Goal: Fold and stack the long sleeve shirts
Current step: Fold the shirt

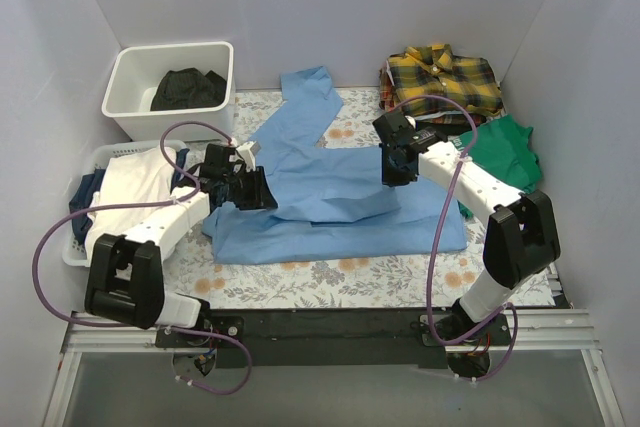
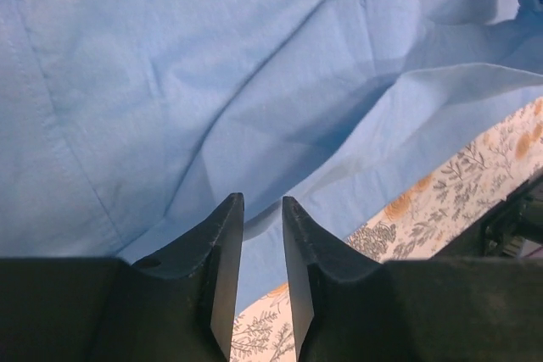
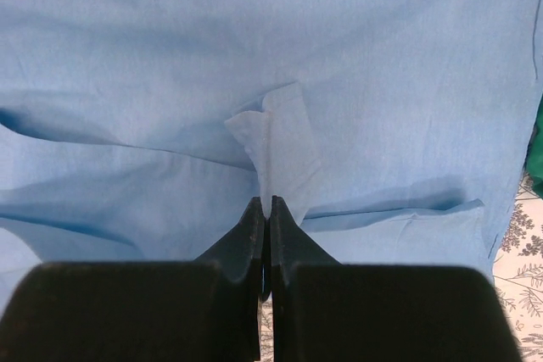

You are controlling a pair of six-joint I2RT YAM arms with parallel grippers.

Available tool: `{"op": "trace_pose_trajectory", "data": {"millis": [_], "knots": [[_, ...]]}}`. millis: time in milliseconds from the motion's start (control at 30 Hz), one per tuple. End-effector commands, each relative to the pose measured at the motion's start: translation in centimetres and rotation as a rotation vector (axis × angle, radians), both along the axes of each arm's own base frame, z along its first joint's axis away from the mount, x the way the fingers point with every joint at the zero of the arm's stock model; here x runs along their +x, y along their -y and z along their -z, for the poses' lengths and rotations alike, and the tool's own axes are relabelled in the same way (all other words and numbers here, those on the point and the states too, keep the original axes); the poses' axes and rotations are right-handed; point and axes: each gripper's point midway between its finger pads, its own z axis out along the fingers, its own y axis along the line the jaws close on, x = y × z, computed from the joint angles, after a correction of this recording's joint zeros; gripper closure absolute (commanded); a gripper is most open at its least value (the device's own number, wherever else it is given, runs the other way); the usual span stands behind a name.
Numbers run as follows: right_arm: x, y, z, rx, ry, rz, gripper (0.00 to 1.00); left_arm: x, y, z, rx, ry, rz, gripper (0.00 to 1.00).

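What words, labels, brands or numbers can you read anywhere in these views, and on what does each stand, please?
None can be read. The light blue shirt, the plaid shirt, the green garment and the white bin show no legible lettering in any view; the tablecloth bears only a flower pattern.

The light blue shirt (image 2: 254,82) runs off every edge of the left wrist view. At the left gripper (image 2: 261,203), cloth between the jaws or just behind? Can't tell. The white bin (image 1: 170,125) hides part of the black garment (image 1: 187,88).
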Motion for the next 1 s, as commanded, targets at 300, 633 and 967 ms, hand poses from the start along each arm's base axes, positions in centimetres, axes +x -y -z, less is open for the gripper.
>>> {"op": "trace_pose_trajectory", "data": {"millis": [300, 633, 967], "knots": [[1.1, -0.1, 0.0, 0.069, -0.025, 0.023, 0.99, -2.3, 0.2, -2.6, -0.061, 0.079, 0.037, 0.37], [1.1, 0.1, 0.1, 0.073, -0.025, 0.020, 0.99, -0.2, -1.3, -0.5, 0.046, 0.082, -0.028, 0.30], [0.5, 1.0, 0.9, 0.068, -0.043, 0.036, 0.99, 2.1, -2.0, -0.9, 0.100, 0.142, -0.057, 0.34]]}}
